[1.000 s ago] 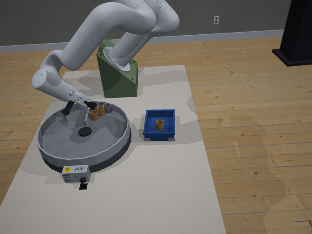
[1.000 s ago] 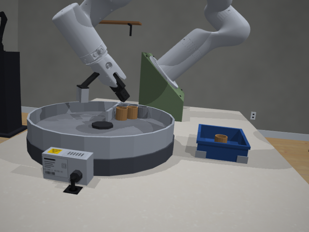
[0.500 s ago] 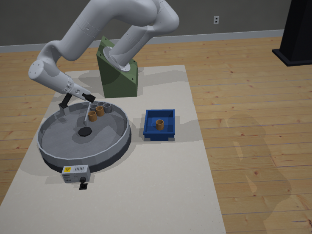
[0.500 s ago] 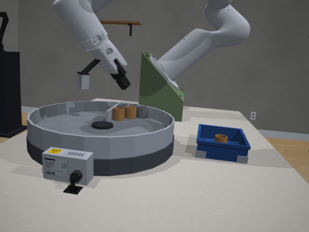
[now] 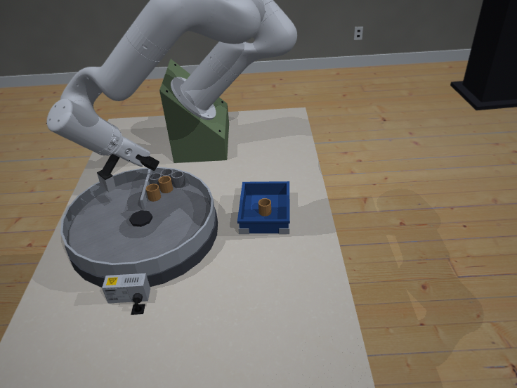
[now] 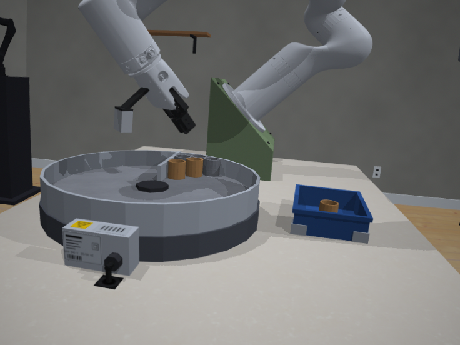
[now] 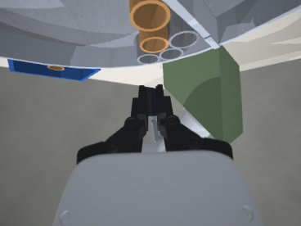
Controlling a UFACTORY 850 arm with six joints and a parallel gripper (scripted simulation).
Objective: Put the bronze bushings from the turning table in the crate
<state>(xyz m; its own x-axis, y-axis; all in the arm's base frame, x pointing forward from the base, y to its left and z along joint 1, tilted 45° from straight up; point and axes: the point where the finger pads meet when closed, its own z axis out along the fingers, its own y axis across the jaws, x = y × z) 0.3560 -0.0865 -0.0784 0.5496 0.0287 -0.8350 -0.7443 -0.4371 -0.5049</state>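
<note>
The grey round turning table [image 5: 180, 243] [image 6: 197, 219] [image 7: 61, 20] holds two bronze bushings side by side, one [image 5: 153, 193] [image 6: 176, 170] by the divider and the other [image 5: 166, 185] [image 6: 194, 167] beside it. Three steel bushings stand close behind and beside them; the rightmost steel one [image 5: 178, 180] [image 6: 211, 167] shows best. One bronze bushing [image 5: 264, 207] [image 6: 329, 206] stands upright in the blue crate [image 5: 263, 227] [image 6: 330, 225] [image 7: 24, 70]. My gripper [image 5: 154, 164] [image 6: 188, 129] [image 7: 151, 95] is nearly closed and empty, tilted above the back of the turning table, clear of the bushings.
A thin upright divider [image 5: 145, 190] [image 6: 162, 170] runs beside the bushings. A black hub [image 5: 140, 218] [image 6: 152, 185] marks the turntable's centre. The green arm base [image 5: 198, 140] [image 6: 237, 137] [image 7: 204, 86] stands behind. A grey control box [image 5: 126, 287] [image 6: 100, 247] sits in front.
</note>
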